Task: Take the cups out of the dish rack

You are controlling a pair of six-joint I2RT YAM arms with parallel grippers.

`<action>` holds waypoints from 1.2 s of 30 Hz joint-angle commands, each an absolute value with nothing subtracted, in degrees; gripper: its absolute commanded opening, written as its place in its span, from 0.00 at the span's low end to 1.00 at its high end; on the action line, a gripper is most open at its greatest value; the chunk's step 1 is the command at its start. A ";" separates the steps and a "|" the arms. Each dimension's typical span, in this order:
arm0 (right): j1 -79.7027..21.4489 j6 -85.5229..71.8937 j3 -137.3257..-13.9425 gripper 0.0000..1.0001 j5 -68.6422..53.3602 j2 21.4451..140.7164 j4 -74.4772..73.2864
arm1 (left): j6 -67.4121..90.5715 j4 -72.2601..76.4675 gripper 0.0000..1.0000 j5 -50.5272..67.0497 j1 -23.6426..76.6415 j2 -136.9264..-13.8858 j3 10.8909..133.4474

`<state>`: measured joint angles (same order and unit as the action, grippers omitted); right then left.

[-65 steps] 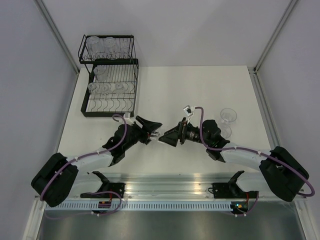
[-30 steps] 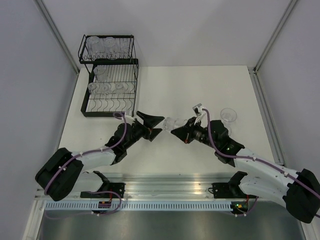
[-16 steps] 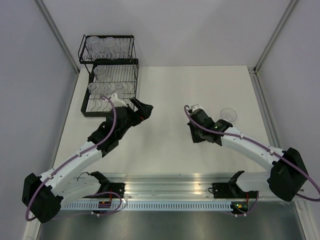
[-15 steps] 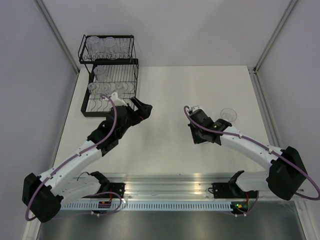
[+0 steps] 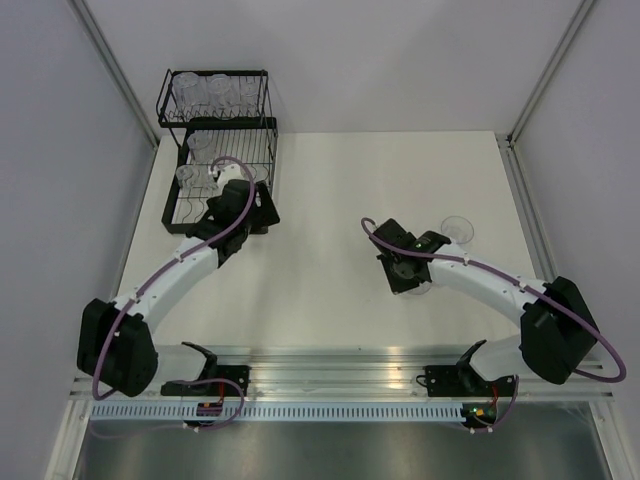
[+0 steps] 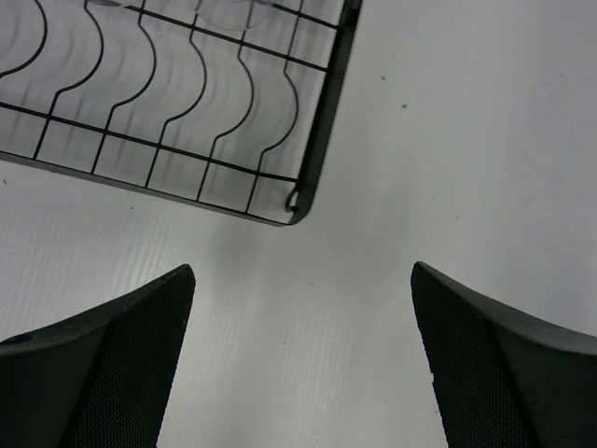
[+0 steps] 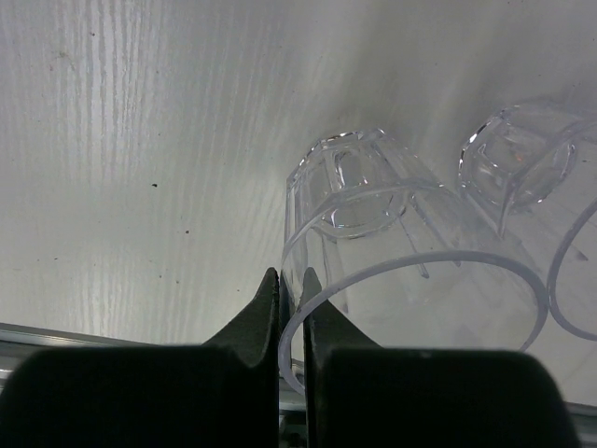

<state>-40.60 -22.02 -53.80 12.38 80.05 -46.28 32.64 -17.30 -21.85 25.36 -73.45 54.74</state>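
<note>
The black wire dish rack [image 5: 219, 150] stands at the table's far left, with clear cups [image 5: 208, 92] on its upper tier and more cups [image 5: 198, 175] on the lower one. My left gripper [image 5: 248, 207] hovers open over the rack's near right corner [image 6: 300, 198]; nothing lies between its fingers [image 6: 131, 359]. My right gripper [image 7: 291, 280] is shut on the wall of a clear cup [image 7: 368, 210], which it holds mouth up, low over the table. In the top view this right gripper [image 5: 408, 277] sits right of centre. A second cup [image 7: 522, 168] stands just beyond the held one.
One cup [image 5: 458, 230] stands on the white table to the right of my right gripper. A further clear rim [image 7: 580, 280] shows at the right edge of the right wrist view. The metal rail [image 5: 330, 375] runs along the near edge.
The left arm has swung from the table's middle back to the rack's near right corner, its jaws wide. The right arm has carried the cup right and down beside the cups standing there.
</note>
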 commanded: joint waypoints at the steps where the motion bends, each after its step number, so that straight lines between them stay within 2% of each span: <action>1: -40.25 -21.62 -56.95 0.08 15.03 80.51 -48.51 | 28.21 -19.16 1.00 -21.10 22.42 -77.33 58.35; 4: -40.34 -21.71 -57.13 0.24 15.82 80.33 -48.78 | 29.00 -18.72 1.00 -21.88 21.01 -79.18 59.76; 5: -40.25 -21.80 -57.22 0.34 15.99 79.98 -48.78 | 29.18 -18.63 1.00 -23.19 21.01 -79.80 60.29; 6: -40.25 -21.71 -57.13 0.39 16.00 79.63 -48.69 | 29.35 -18.55 1.00 -24.16 20.92 -80.15 60.73; 7: -40.25 -21.71 -57.30 0.48 16.08 79.19 -48.52 | 29.44 -18.46 1.00 -24.95 20.92 -80.68 61.86; 8: -40.25 -21.71 -57.30 0.52 15.91 78.41 -48.43 | 29.53 -18.54 1.00 -25.83 20.74 -81.55 62.48; 13: -40.25 -20.66 -59.49 0.57 14.42 75.07 -47.55 | 30.58 -18.63 1.00 -28.64 19.52 -84.37 66.79; 17: -40.43 -19.16 -60.56 0.81 9.94 68.83 -42.55 | 31.64 -16.19 1.00 -34.08 17.85 -86.74 69.34; 22: -40.52 -19.34 -57.32 0.86 0.54 60.66 -32.46 | 27.34 -13.98 1.00 -34.54 15.12 -97.00 76.79; 28: -40.61 -20.13 -53.27 0.97 -4.13 60.29 -28.31 | 20.93 -8.71 1.00 -32.79 14.50 -108.18 83.93; 36: -40.69 -18.81 -51.77 0.98 -3.87 60.64 -27.95 | 17.58 -5.63 1.00 -31.38 13.54 -119.08 90.43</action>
